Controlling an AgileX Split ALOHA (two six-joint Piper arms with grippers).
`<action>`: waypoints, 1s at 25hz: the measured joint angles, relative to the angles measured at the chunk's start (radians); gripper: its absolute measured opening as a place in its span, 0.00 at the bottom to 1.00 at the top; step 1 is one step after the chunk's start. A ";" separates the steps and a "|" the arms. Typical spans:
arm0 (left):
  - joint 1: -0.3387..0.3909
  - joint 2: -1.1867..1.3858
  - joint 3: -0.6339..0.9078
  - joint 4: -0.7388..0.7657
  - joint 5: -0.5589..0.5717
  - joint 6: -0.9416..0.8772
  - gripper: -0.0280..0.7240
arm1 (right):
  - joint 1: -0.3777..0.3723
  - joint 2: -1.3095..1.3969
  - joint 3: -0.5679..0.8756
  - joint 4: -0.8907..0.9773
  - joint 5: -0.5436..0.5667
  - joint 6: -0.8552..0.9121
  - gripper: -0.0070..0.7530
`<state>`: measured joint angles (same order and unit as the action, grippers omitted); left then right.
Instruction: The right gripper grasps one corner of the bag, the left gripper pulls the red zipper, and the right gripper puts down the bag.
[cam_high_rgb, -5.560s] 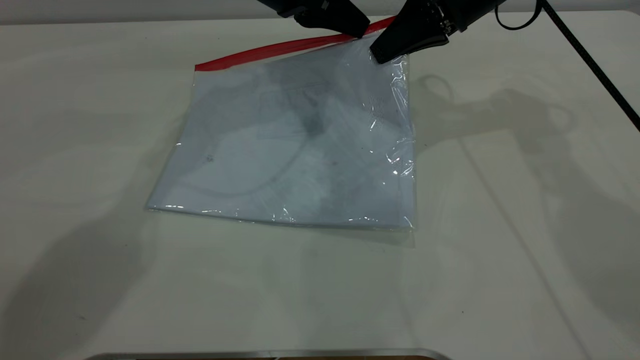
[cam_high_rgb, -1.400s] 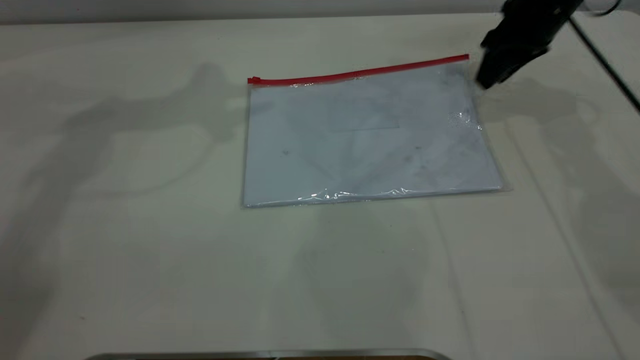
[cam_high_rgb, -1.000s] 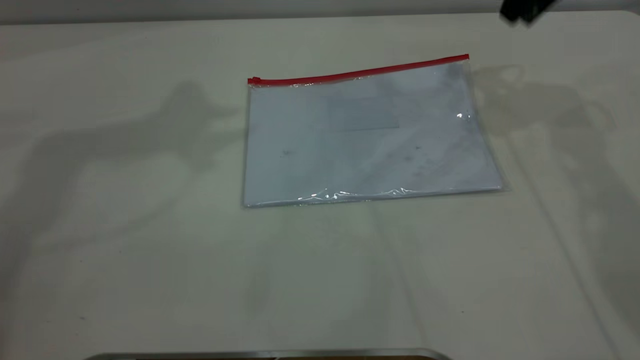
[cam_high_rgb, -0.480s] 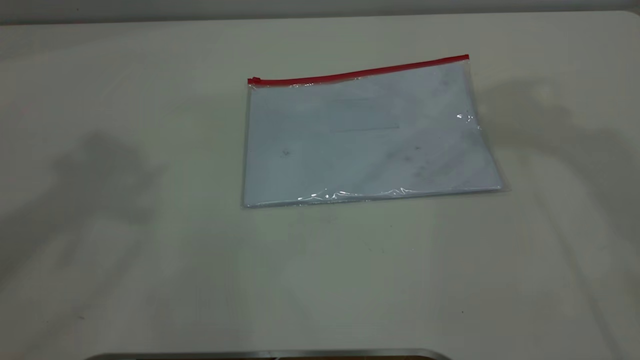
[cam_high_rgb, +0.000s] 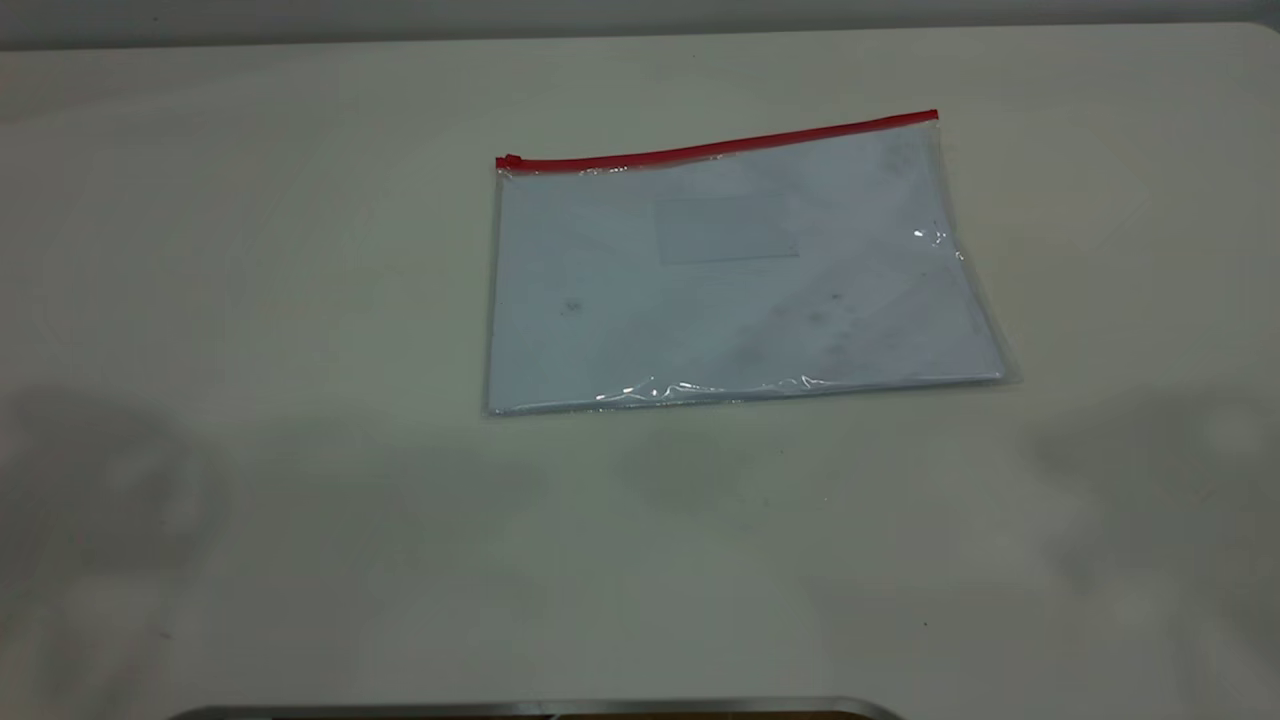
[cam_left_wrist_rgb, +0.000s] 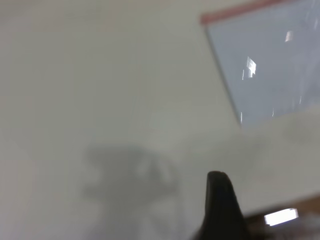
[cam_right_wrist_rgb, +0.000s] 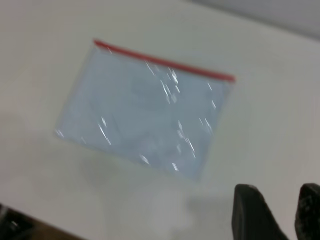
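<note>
Seeing the bag (cam_high_rgb: 740, 290) flat on the table (cam_high_rgb: 300, 300), closer to the far edge than the near one and a bit toward the right edge. Touching nothing but the tabletop. Showing white paper inside and a faint label pocket (cam_high_rgb: 727, 230) toward the far side.

Running along the bag's far long edge: the red zipper (cam_high_rgb: 720, 147), with the slider tab (cam_high_rgb: 508, 161) parked at the end nearer the left edge. At the opposite end, the corner of the bag (cam_high_rgb: 933, 122), down on the surface and ungripped. Glinting along the bag's near edge.

Not showing either arm in the exterior view; only soft shadows near the near-left and near-right corners.

Right wrist view: catching the right gripper (cam_right_wrist_rgb: 282, 215) off the bag, well apart from it, jaws spread with a gap and holding nothing. Whole bag in sight there.

Left wrist view: catching only part of the left gripper (cam_left_wrist_rgb: 220, 200), above bare table, well clear of the bag's slider end. Spread, not clamped.

Also noting a metal strip (cam_high_rgb: 540, 708) at the near edge.
</note>
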<state>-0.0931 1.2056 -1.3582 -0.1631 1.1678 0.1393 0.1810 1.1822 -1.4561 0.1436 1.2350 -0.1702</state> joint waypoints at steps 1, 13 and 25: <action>0.000 -0.015 0.052 0.001 0.000 -0.007 0.75 | 0.000 -0.048 0.068 -0.027 0.000 0.015 0.36; 0.000 -0.150 0.573 0.007 0.000 -0.068 0.75 | 0.000 -0.345 0.783 -0.184 0.000 0.203 0.50; 0.000 -0.412 0.869 0.018 -0.071 -0.079 0.75 | 0.000 -0.447 0.975 -0.185 -0.139 0.203 0.51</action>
<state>-0.0931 0.7932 -0.4895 -0.1452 1.0967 0.0607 0.1810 0.7348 -0.4815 -0.0414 1.0960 0.0332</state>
